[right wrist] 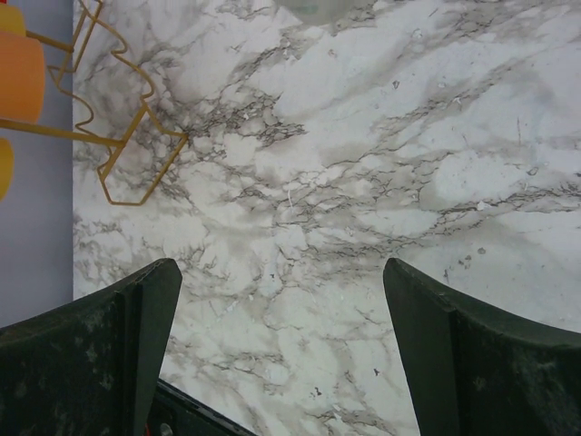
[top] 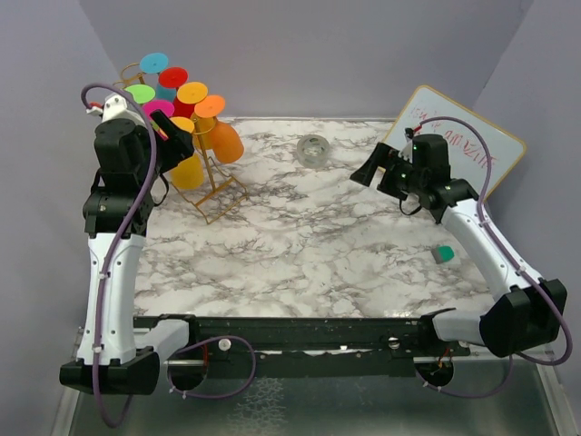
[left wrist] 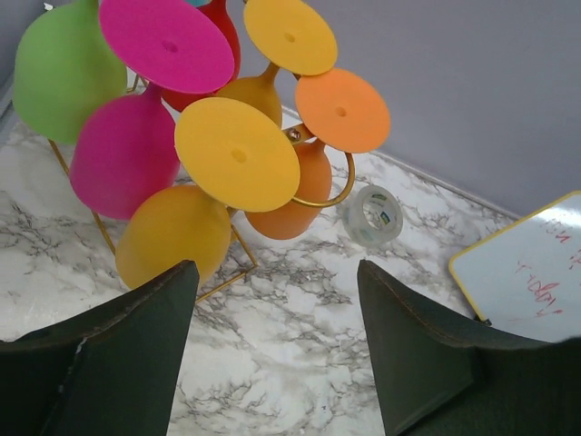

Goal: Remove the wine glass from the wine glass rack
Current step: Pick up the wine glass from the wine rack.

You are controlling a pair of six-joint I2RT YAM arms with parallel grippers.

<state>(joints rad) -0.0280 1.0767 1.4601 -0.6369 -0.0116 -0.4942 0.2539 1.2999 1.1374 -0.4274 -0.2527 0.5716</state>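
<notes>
The wine glass rack (top: 218, 195), thin gold wire, stands at the table's back left. Several coloured wine glasses hang upside down from it. In the left wrist view a yellow wine glass (left wrist: 172, 241) hangs lowest and nearest, with its round foot (left wrist: 236, 154) above it. An orange glass (left wrist: 290, 204) hangs to its right and a pink one (left wrist: 123, 154) to its left. My left gripper (left wrist: 274, 272) is open just short of the yellow glass (top: 188, 171), with only marble between its fingers. My right gripper (right wrist: 281, 268) hangs open over the right side of the table, holding nothing.
A clear tape roll (top: 314, 150) lies at the back middle. A whiteboard (top: 458, 145) with red writing leans at the back right. A small green object (top: 443, 253) lies near the right arm. Grey walls close the back and left.
</notes>
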